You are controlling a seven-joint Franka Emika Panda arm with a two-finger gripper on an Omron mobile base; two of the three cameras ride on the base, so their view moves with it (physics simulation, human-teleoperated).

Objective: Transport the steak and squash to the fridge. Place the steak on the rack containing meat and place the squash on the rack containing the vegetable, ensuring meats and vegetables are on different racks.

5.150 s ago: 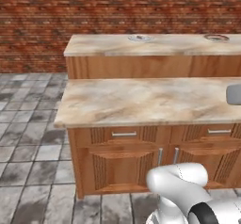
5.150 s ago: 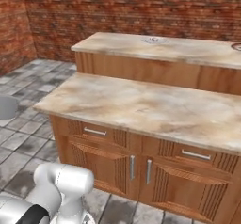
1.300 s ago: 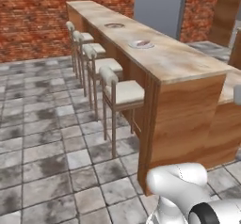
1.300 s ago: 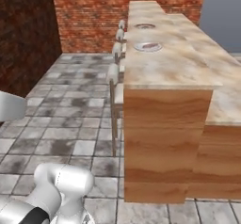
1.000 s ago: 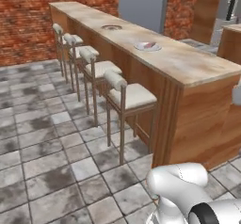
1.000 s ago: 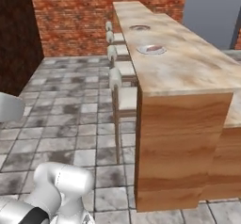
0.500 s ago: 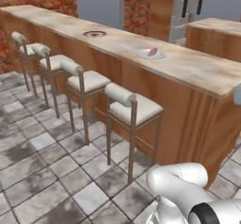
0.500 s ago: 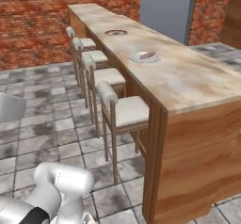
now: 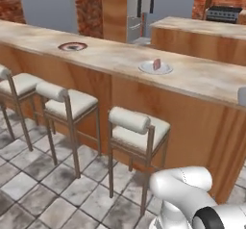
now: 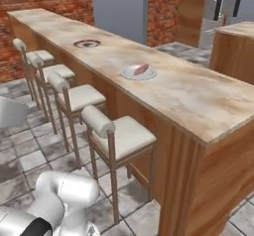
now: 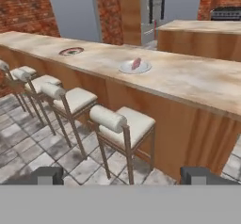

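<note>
The steak lies on a white plate on the long wooden bench — stools lined along its near side. The jaws stand released, empty, fingertips well short of it. The grey fridge stands far behind.

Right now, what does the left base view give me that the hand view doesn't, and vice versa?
Left base view adds the white arm, rising at lower right. Hand view adds the claw, open, tips wide apart along the bottom. Both share the long counter, the steak on a white plate, a second plate further along the counter, and the row of stools in front of it.
</note>
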